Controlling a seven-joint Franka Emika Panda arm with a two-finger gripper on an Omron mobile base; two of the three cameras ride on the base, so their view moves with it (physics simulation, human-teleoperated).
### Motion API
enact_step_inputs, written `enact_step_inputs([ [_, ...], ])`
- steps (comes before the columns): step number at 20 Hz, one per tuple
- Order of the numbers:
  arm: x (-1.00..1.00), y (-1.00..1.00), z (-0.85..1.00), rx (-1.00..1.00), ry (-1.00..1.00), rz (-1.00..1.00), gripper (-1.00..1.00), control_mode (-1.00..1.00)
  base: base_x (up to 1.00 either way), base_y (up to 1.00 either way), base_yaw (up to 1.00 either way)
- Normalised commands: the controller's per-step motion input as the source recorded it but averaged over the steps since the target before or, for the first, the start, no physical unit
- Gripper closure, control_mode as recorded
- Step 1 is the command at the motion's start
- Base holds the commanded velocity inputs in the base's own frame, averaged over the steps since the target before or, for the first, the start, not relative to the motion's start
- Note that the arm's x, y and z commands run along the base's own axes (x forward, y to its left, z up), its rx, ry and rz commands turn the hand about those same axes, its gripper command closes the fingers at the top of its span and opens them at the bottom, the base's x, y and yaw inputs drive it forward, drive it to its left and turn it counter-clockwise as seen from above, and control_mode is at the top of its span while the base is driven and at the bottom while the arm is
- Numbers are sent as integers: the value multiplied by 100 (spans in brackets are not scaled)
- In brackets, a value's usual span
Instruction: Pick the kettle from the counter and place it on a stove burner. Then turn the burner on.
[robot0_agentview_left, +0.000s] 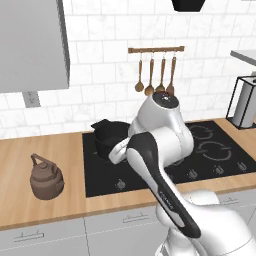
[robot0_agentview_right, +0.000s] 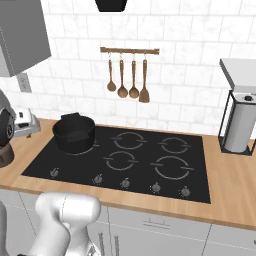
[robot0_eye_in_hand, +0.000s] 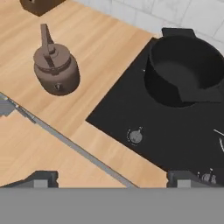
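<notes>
1. Kettle (robot0_agentview_left: 47, 179) is sitting upright on the surface (robot0_agentview_left: 60, 150), left of the stove (robot0_agentview_right: 120, 155); nothing is done yet.
2. End effector (robot0_eye_in_hand: 111, 181) is hovering wide open, holding nothing.
3. Grasping, placing, knob-turning are all remaining.

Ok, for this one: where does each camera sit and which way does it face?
Left base view: behind the arm's left, facing the wall; kettle on the counter, saucepan on the stove; arm bottom right.
Right base view: behind its right, on the stove; arm at lower left.
Hand view: looks down on kettle and saucepan; fingers at bottom.
Shared: stove, saucepan.
</notes>
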Motion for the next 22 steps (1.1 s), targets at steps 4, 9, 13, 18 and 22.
enact_step_inputs([
  [4, 1, 88, -11, 14, -6, 22, -100, -100, 0, 0, 0],
  [9, 50, 99, -16, 4, -2, 13, -100, -100, 0, 0, 0],
  [13, 89, 100, -4, -14, 1, 0, -100, -100, 0, 0, 0],
  [18, 77, 76, 0, -22, 13, -2, -100, -100, 0, 0, 0],
  [22, 8, 32, -1, -7, 4, 0, -100, -100, 0, 0, 0],
])
